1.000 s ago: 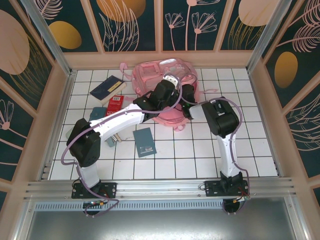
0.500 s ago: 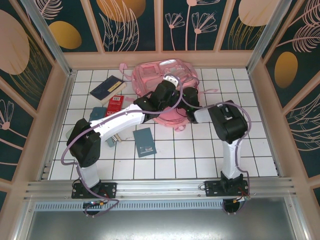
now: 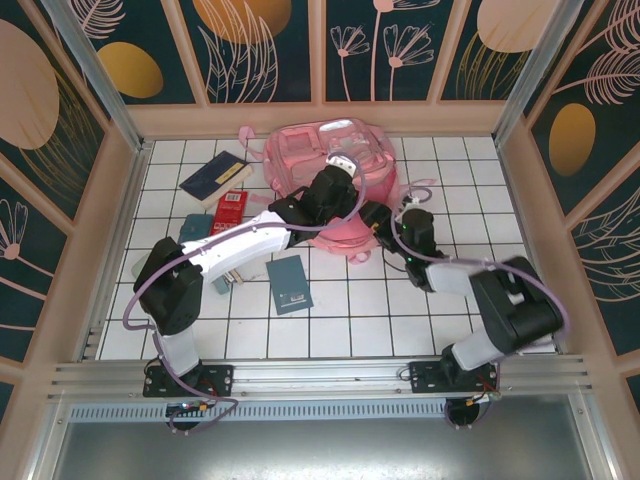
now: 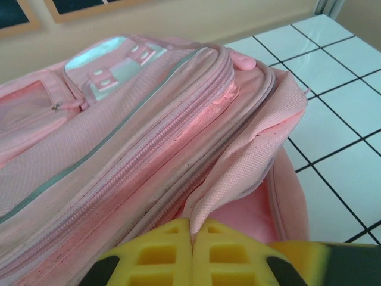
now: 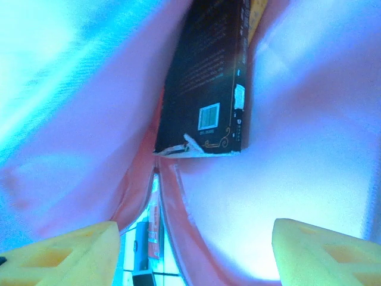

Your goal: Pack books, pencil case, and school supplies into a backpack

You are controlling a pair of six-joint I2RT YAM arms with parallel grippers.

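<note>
Left arm (image 3: 250,232) extended to 1 o'clock, jaws pinching backpack (image 4: 119,137) flap; right arm (image 3: 455,280) folded low, jaws spread at its mouth.

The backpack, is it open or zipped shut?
Open: the left gripper holds up a flap of the backpack, and a dark book sits inside.

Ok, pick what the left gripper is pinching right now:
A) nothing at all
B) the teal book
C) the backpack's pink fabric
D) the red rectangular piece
C: in the left wrist view the left gripper is shut on a fold of the backpack fabric beside its opening.
</note>
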